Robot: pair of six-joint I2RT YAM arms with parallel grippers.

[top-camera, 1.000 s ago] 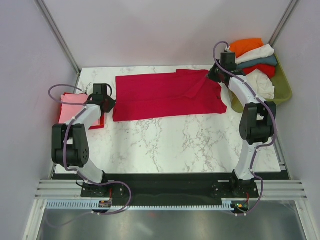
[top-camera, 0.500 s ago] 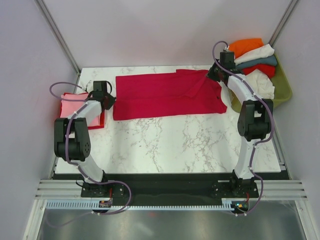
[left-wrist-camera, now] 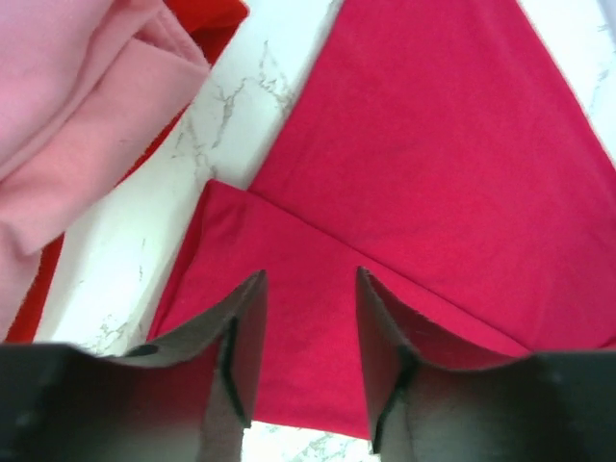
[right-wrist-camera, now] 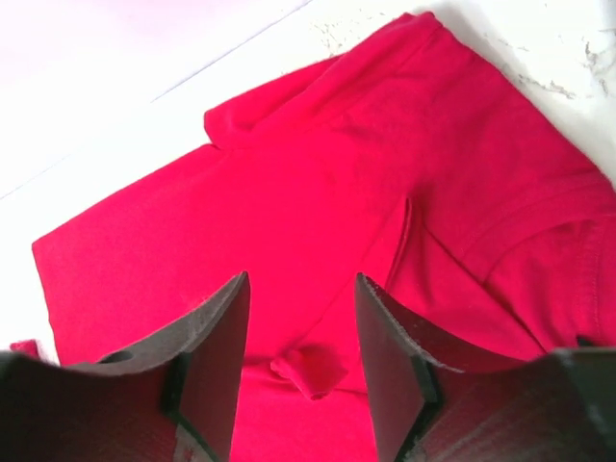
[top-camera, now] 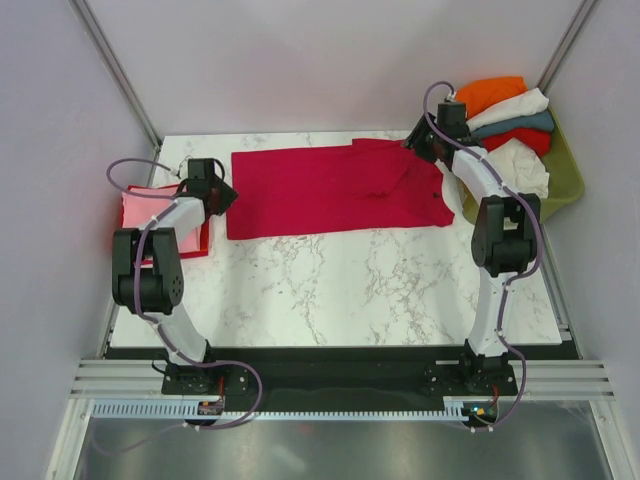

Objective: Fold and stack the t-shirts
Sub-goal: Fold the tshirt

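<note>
- Top view: the crimson shirt (top-camera: 335, 190) lies flat across the far part of the table (top-camera: 330, 290), with the left gripper (top-camera: 222, 195) at its left edge and the right gripper (top-camera: 418, 140) at its far right corner.
- Left wrist: fingers (left-wrist-camera: 241, 337) spread over the shirt's corner, pinching nothing; a pink shirt (left-wrist-camera: 87, 115) lies further left.
- Right wrist: fingers (right-wrist-camera: 217, 356) spread over crimson cloth, gripping nothing.

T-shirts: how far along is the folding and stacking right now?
Done: a folded pink t-shirt lies on a red t-shirt at the left edge of the table. In hand: the crimson t-shirt lies across the far side, partly folded, with the left claw and right claw open over its ends, gripping nothing. Left: finishing that fold, stacking it, then the orange shirt, white shirt and teal shirt piled in the green basket.
</note>
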